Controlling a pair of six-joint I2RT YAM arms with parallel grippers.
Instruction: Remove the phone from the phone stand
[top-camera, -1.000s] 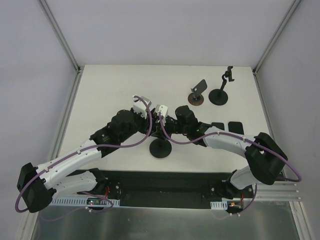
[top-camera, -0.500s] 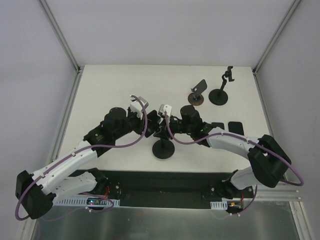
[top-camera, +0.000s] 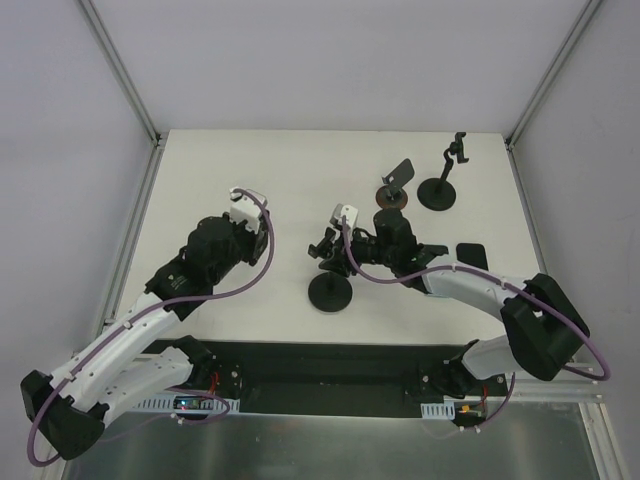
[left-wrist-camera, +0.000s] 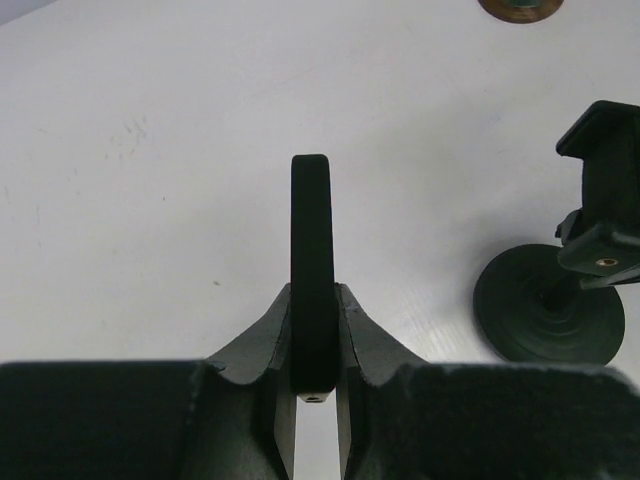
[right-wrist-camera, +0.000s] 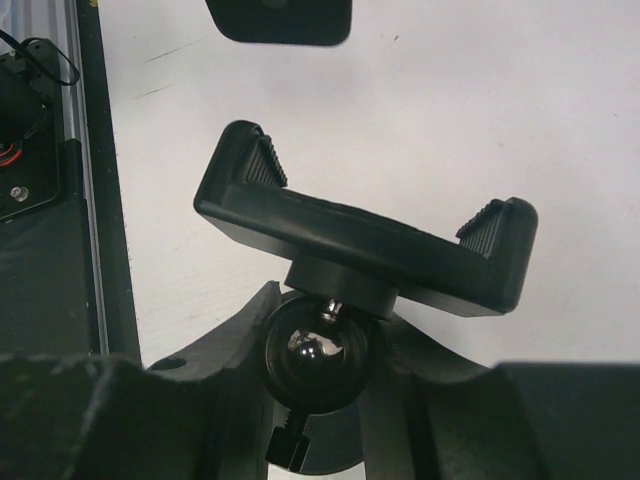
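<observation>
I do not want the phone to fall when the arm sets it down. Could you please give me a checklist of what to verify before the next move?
1. Phone free of the cradle: ok, the cradle holds nothing.
2. Left gripper hold: ok, it clamps both faces of the phone, which stands upright, edge toward the wrist camera.
3. Phone apart from the stand base: ok, bare table shows between them.
4. Right gripper steadying the stand: ok, closed around the ball joint under the cradle.
5. Stand base flat on the table: ok, as far as the top view shows.
6. Spot right under the phone: cannot tell, the gripper hides it.
</observation>
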